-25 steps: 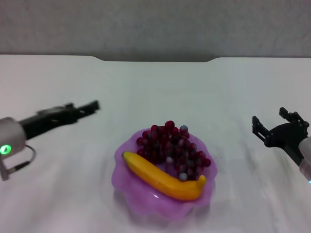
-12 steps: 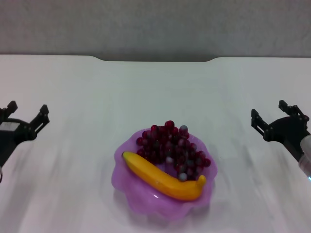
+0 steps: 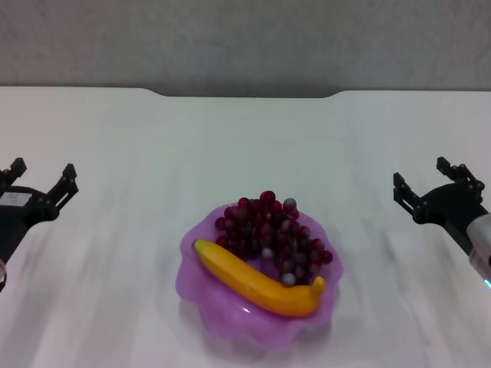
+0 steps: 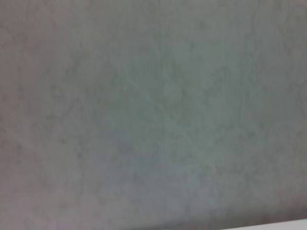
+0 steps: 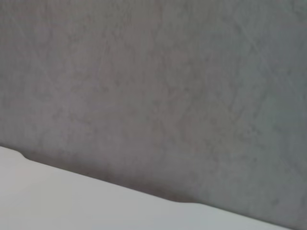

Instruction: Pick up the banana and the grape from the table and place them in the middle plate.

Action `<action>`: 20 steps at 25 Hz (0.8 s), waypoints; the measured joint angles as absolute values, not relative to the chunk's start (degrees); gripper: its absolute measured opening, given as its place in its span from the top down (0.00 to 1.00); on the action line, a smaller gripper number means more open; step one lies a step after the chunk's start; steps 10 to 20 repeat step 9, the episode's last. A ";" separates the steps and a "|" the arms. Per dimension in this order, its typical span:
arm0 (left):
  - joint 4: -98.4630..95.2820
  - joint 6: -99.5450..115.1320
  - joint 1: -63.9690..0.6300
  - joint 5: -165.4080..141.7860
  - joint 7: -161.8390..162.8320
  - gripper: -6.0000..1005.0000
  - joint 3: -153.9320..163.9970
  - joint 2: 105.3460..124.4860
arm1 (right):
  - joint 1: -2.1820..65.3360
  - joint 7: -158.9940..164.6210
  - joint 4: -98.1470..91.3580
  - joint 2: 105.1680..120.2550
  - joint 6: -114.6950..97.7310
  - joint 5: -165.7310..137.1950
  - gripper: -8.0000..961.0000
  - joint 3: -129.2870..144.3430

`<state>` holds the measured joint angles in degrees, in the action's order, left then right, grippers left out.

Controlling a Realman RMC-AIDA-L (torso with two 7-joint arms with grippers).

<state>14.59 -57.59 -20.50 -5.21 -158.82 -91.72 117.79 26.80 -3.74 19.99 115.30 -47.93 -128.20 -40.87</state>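
Already, at this reading, both fruits lay inside the translucent purple plastic plate with the wavy scalloped rim [image 3: 201, 303], so by my judgement your task was essentially done. The smooth, curved yellow-orange banana [image 3: 257, 280] lay diagonally across the near half of the plate, touching the long bunch of small glossy dark red-purple grapes [image 3: 272, 234], a few of them greyish, heaped behind it toward the far rim. Your left gripper [image 3: 38, 184] hovered over the large plain white tabletop [image 3: 245, 146] well to the left of the plate, fingers spread and holding nothing; your right gripper [image 3: 433, 188] hovered well to the right, likewise spread and empty. Both wrist views showed only a mottled grey wall, the right one also catching the notched far edge of the table. Risks, as I judged them: the banana's near end sat close to the low, wavy rim, and its slick rounded skin could slide out if you bumped the light plastic plate. The grapes were a loose mound of small round beads, so a knock might roll the outer ones over a dip in the scallops. The plate looked thin and light on a smooth surface, so any sweep of an arm across the centre could shove it. You had clearance on both sides.
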 joint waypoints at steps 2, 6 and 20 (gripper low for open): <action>14.79 -57.77 -20.46 -5.36 -157.10 0.12 -91.25 117.63 | 26.79 -4.40 20.23 115.30 -48.39 -128.08 0.17 -41.06; 14.99 -59.34 -19.23 -3.34 -156.13 0.12 -91.14 117.51 | 28.27 -4.74 21.73 115.14 -49.41 -128.36 0.17 -41.01; 14.87 -59.40 -19.29 -2.30 -155.33 0.13 -90.88 117.41 | 28.87 -6.39 22.10 115.14 -49.72 -128.56 0.17 -40.78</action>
